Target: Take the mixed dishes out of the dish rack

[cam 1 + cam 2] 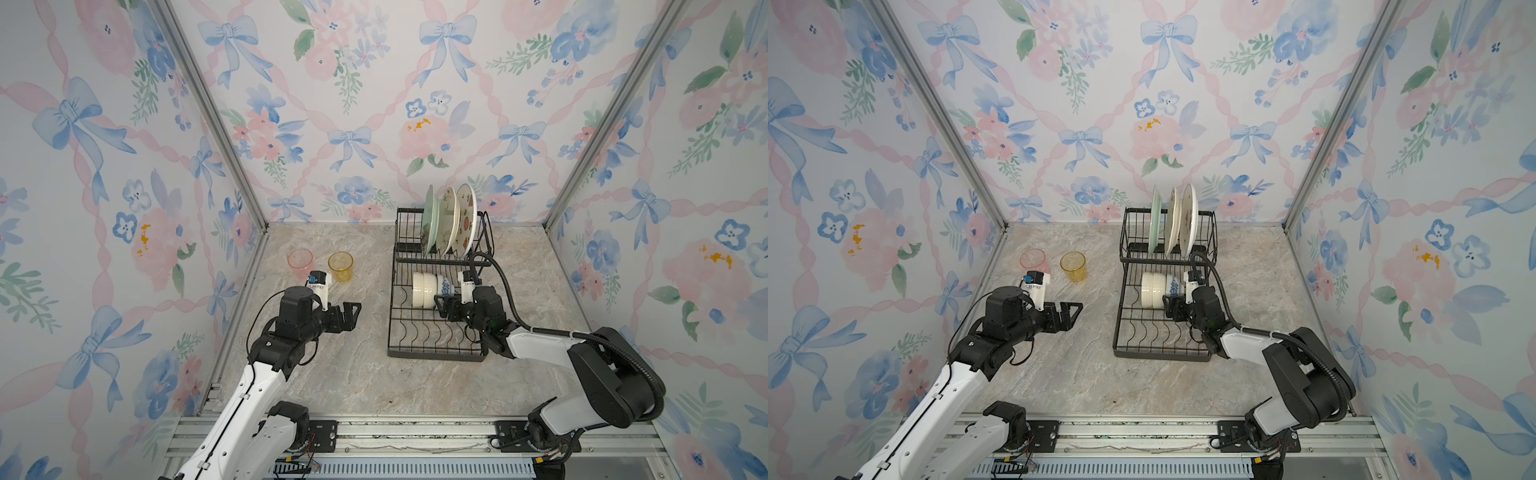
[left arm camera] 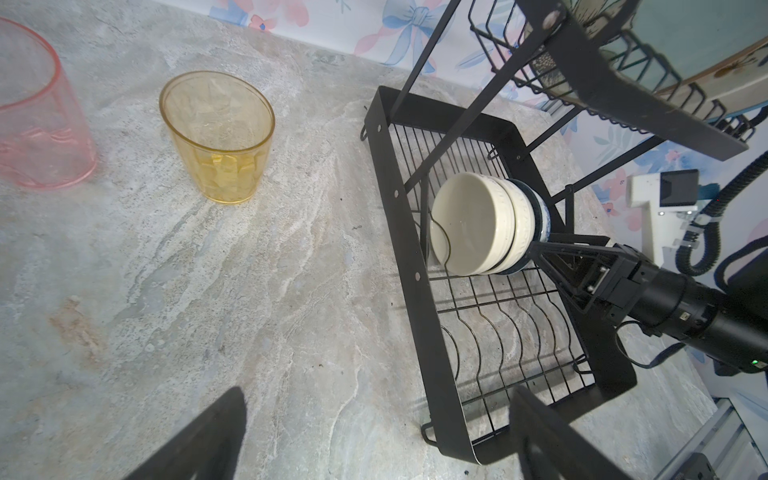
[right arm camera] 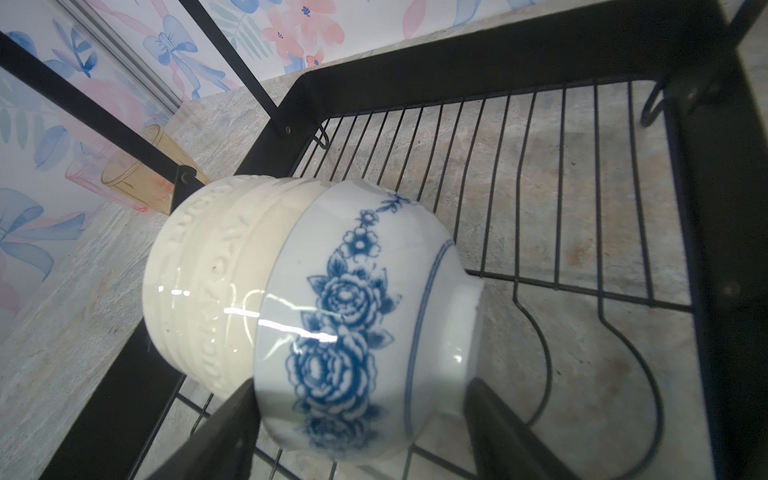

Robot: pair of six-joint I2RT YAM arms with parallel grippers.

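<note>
The marble tabletop point(image 1: 365, 374) fills my workspace, and the dish rack point(image 1: 436, 358) stands on its right half, toward the back wall. On the rack's raised upper shelf point(image 1: 415, 249) three plates stand on edge in their slots: the mint-green plate point(image 1: 429, 220) on the left, then the two cream plates point(image 1: 465, 216).

In the lower tray, the two cream bowls point(image 1: 424, 291) lie on their sides, nested together. The blue-patterned bowl point(image 3: 353, 311) is pushed up against them at the right end of the stack.

My right gripper point(image 1: 441, 305) reaches in over the tray's right rim, one finger on each side of the blue-patterned bowl. One sits at the seam with the cream bowls and the other at the foot. I cannot tell whether they are pressing on it.

The cream bowls crowd that seam, and the wavy dividers point(image 1: 432, 336) run beneath. My arm's black hose point(image 1: 494, 266) arcs across the front of the upper shelf.

The pink tumbler point(image 1: 300, 262) and amber tumbler point(image 1: 340, 266) stand upright on the tabletop, well left of the rack. My left gripper point(image 1: 352, 316) hangs wide open and empty, near them.
</note>
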